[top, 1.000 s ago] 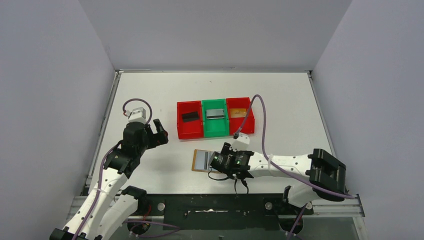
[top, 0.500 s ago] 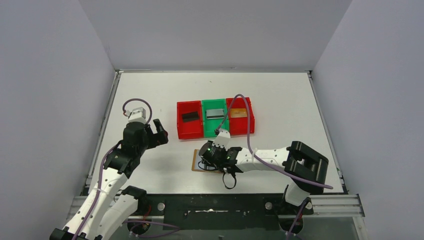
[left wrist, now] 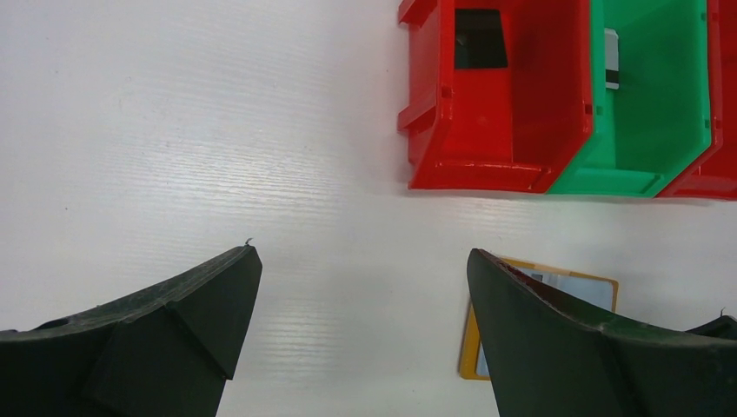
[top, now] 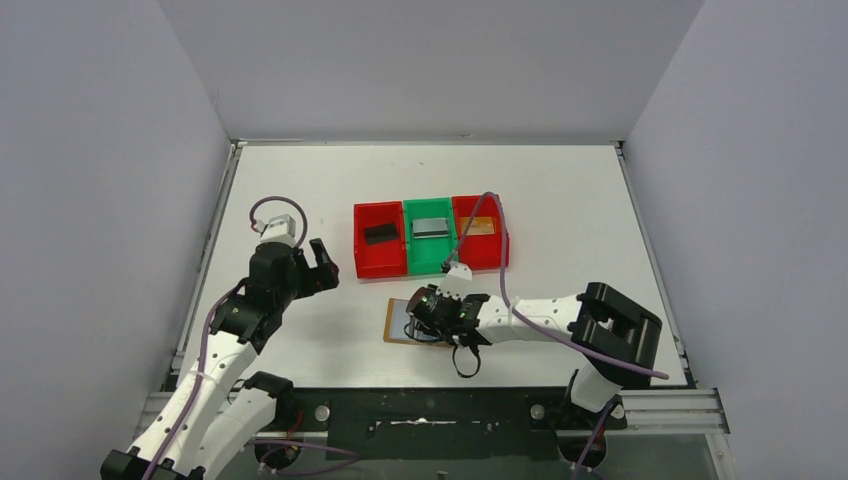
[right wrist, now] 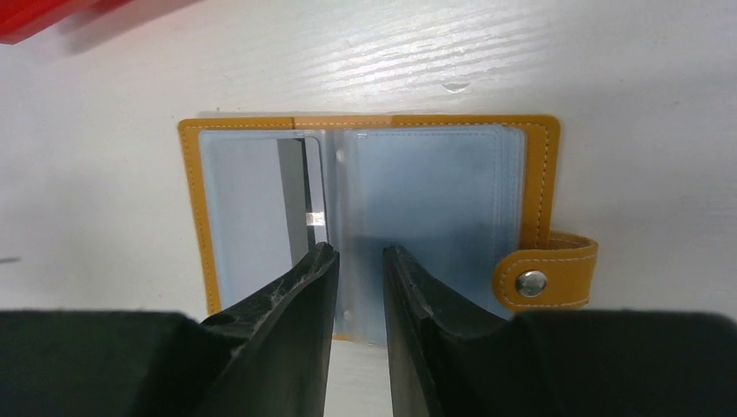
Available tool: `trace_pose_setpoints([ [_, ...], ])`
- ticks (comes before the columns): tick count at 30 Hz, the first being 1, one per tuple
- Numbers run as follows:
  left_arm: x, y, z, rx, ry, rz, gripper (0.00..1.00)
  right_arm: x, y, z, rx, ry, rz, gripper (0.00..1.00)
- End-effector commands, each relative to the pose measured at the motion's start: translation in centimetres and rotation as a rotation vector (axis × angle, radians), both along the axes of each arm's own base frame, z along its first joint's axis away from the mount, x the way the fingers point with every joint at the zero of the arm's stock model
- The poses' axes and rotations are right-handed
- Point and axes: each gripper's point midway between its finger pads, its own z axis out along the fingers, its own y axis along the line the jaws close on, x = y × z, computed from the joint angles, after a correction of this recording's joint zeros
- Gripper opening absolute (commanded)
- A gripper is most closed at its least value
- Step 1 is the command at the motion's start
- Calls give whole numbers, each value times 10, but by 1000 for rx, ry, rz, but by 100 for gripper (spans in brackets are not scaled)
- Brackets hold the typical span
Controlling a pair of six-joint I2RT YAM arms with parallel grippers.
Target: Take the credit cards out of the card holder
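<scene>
Card holder (right wrist: 452,200) lay open and flat on the white table (top: 560,200), on the near side of the row of bins and close to the middle of the near edge. Its pale inner panels faced up, and its snap tab (right wrist: 543,278) stuck out at one side.

The right gripper (right wrist: 358,256) hung low over the fold between the two panels. Its fingers were drawn almost together with only a thin slit between them. We could not tell whether a leaf of the clear sleeve was caught there. The left gripper (left wrist: 361,261) was spread wide and held nothing, over bare table to the left of the holder.

A pale card with a dark stripe (right wrist: 295,187) showed in the left pocket. The left red bin (top: 378,240), the green bin (top: 431,240) and the right red bin (top: 480,235) each held a flat card-like piece. We therefore judged the job well along, with a further card being worked free.

The next move, as we read it, called for the fingertips to catch that card's exposed edge and slide it out along the pocket. The light holder might lift or skid with it, so the left gripper may have needed to pin it down.
</scene>
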Motion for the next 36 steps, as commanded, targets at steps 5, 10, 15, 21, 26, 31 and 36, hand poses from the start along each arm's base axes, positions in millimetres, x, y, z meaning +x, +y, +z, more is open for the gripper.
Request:
trace_pose_setpoints([
  [5, 7, -10, 16, -38, -52, -40, 88, 17, 41, 57, 101, -127, 96, 28],
  [10, 8, -11, 14, -37, -49, -46, 88, 17, 53, 47, 188, -96, 118, 30],
  [15, 8, -10, 14, -34, -51, -43, 88, 10, 38, 19, 146, -18, 79, 29],
  [21, 8, -11, 14, -33, -49, -47, 88, 3, 8, 6, 73, 13, 12, 30],
  [26, 9, -15, 13, -40, -50, -70, 88, 3, -4, 4, 43, 10, -23, 31],
  [31, 9, -25, 16, -64, -58, -123, 84, 10, -3, 14, 10, -21, -19, 31],
  [36, 0, -61, 18, -214, -50, -274, 68, 12, 6, 19, 44, -35, 6, 27],
])
